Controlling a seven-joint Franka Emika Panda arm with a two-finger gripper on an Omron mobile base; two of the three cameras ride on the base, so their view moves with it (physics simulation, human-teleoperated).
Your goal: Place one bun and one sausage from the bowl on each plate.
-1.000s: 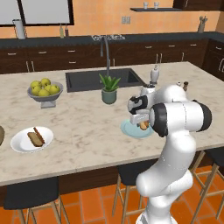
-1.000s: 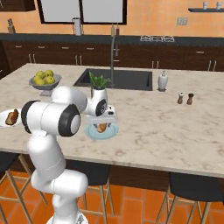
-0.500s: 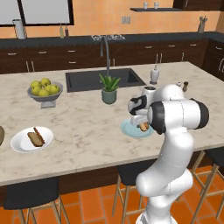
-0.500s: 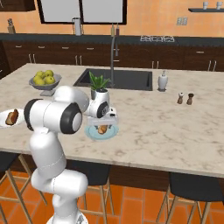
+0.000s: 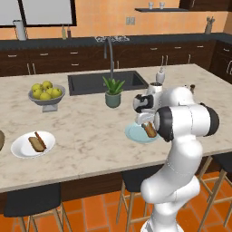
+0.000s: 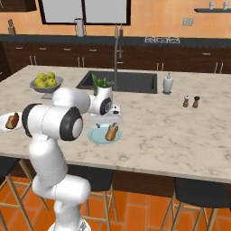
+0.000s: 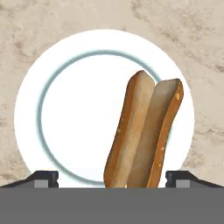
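Near the counter's (image 5: 90,131) front edge, the gripper (image 7: 112,177) spreads wide over a bun (image 7: 144,131) on the pale plate (image 7: 65,113).

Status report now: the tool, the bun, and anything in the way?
Tool open above pale blue plate. Bun between its fingertips, over the plate; cannot tell if it rests there. White plate holds bun and sausage. Nothing in the way.
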